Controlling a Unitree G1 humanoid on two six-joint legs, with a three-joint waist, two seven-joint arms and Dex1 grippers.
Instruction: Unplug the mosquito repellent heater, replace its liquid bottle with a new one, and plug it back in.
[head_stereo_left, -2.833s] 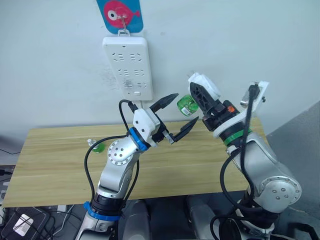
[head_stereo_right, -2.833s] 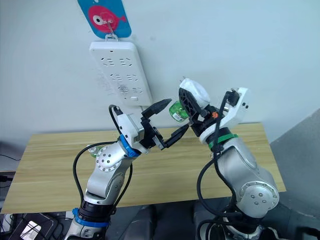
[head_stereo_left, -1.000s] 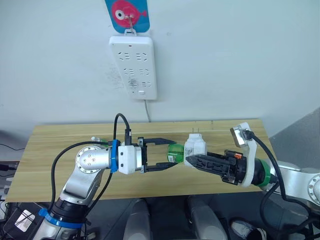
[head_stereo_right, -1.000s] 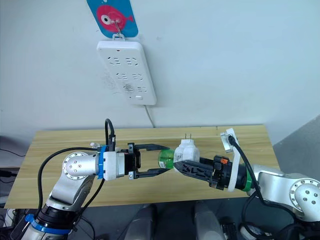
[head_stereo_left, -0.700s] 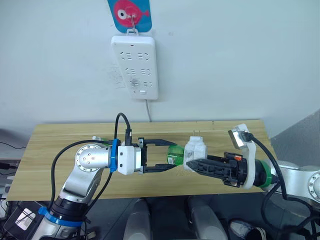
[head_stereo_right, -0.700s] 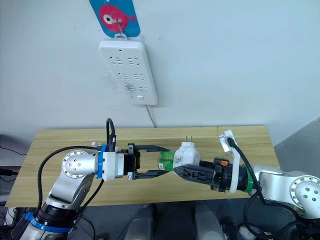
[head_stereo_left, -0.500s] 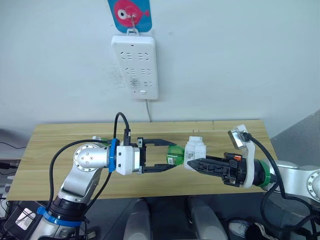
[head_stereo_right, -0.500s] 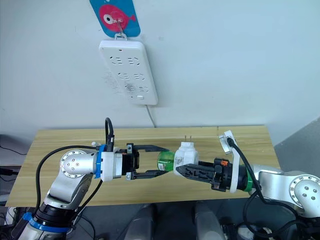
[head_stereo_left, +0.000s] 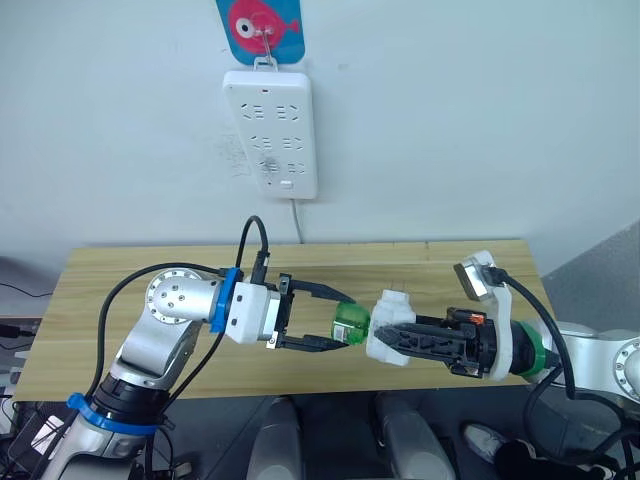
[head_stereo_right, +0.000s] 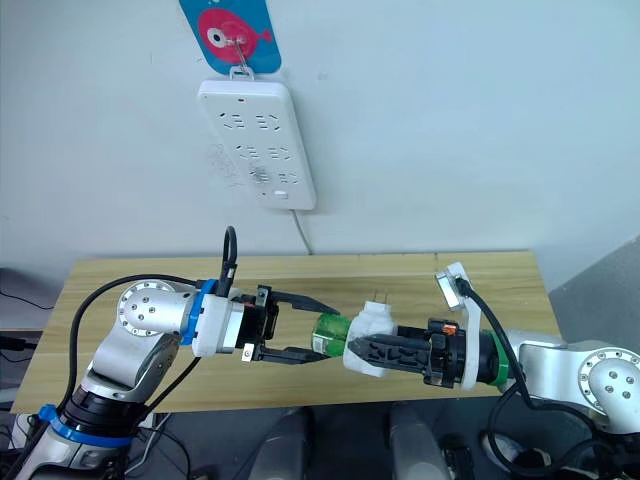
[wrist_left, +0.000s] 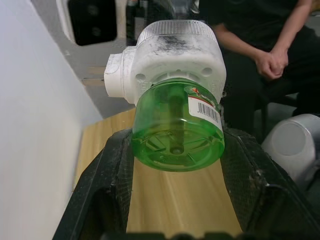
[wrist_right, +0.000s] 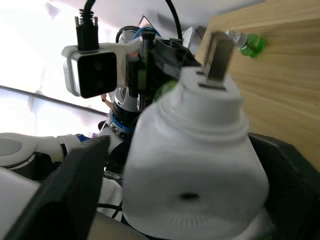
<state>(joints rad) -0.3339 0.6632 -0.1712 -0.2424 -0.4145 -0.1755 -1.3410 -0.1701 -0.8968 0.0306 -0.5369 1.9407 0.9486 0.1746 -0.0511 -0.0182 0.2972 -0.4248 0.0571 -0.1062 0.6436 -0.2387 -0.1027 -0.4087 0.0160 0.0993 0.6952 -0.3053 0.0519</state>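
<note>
Right pincer (head_stereo_left: 392, 338) has its two black ribbed fingers open around the mosquito repellent heater (head_stereo_left: 388, 331), a rounded matte white plastic shell with two flat metal prongs. Left pincer (head_stereo_left: 335, 319) meets it tip to tip, its fingers spread around its liquid bottle (wrist_left: 177, 131), one round translucent green bottle screwed into the heater; contact is unclear. A second green bottle, the new one (wrist_right: 248, 43), stands on the wooden worktop (head_stereo_left: 90, 300) behind the left arm.
</note>
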